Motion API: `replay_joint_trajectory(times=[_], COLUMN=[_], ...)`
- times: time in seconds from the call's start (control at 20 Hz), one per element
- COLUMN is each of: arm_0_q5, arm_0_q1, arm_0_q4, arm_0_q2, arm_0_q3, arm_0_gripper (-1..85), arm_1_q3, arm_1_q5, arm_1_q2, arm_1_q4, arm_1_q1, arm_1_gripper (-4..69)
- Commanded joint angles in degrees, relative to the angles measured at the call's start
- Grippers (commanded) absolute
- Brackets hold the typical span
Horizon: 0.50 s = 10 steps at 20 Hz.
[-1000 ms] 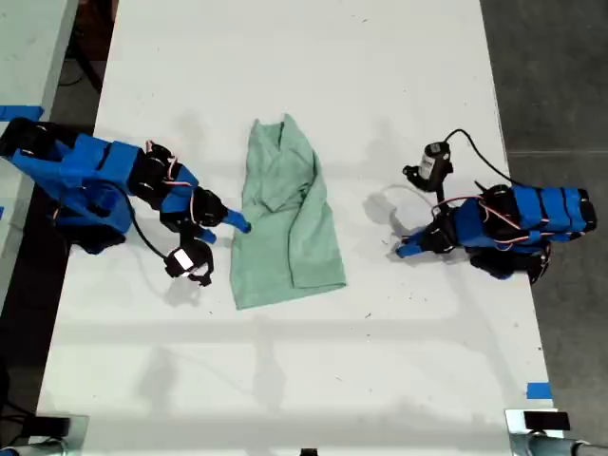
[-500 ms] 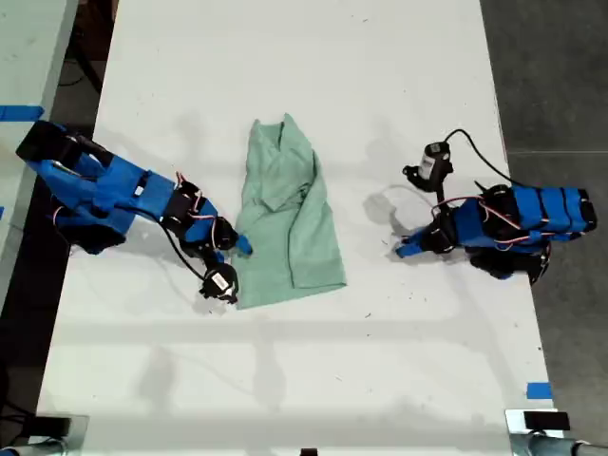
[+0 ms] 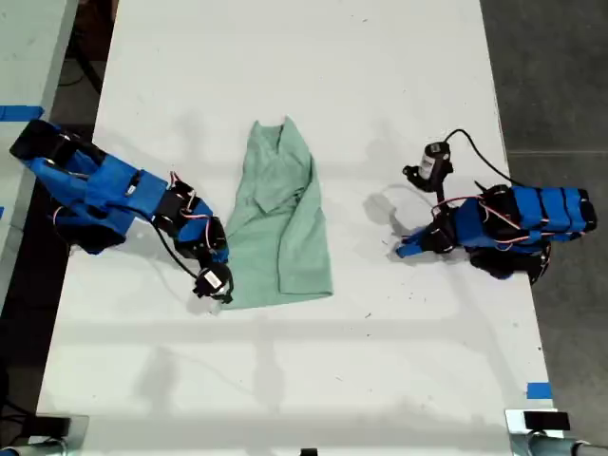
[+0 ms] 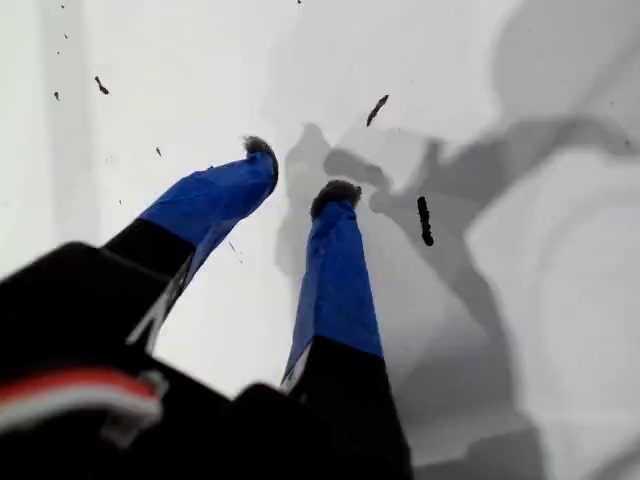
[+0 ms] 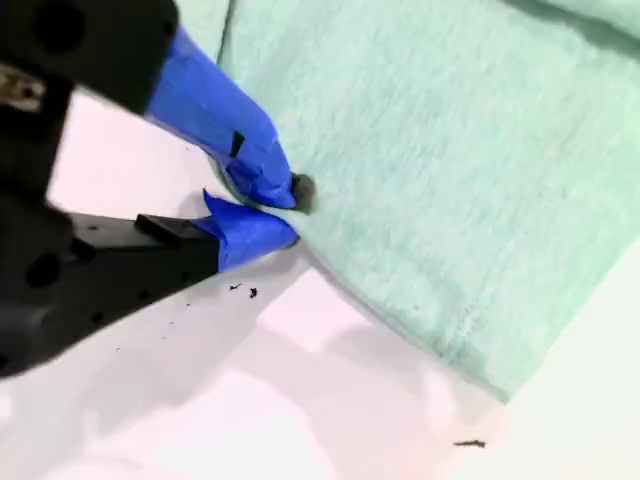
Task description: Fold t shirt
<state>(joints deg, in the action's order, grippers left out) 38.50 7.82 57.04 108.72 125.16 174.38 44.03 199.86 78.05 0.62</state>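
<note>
Only second wrist view shows my second hand (image 5: 285, 210) pinching t shirt (image 5: 450, 170) edge

My second gripper (image 5: 285, 210) is pinched on the t shirt (image 5: 440, 170) edge; my first gripper (image 4: 295, 180) is held parted over bare table.

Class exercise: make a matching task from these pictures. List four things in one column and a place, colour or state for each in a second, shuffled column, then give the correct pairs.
Things:
1. t shirt
2. my first gripper
3. my second gripper
4. table

Descriptions:
A. white
B. end effector pinching the cloth's edge
C. pale mint green, wrinkled
D. end effector open over bare tabletop

Pairs: 1-C, 2-D, 3-B, 4-A
</note>
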Motion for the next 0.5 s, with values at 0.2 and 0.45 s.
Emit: replay_joint_trajectory(times=[0.2, 0.45], arm_0_q5=[-4.6, -15.4], arm_0_q1=[-3.2, -6.4], arm_0_q4=[16.6, 22.7], arm_0_q2=[13.9, -13.7], arm_0_q3=[-11.1, -41.1], arm_0_gripper=[-0.3, -0.3], arm_1_q3=[2.8, 2.8], arm_1_q5=[1.0, 1.0], arm_1_q2=[0.7, 0.7], arm_1_q4=[0.3, 0.3], arm_1_q1=[-0.2, -0.2], arm_1_gripper=[10.9, 10.9])
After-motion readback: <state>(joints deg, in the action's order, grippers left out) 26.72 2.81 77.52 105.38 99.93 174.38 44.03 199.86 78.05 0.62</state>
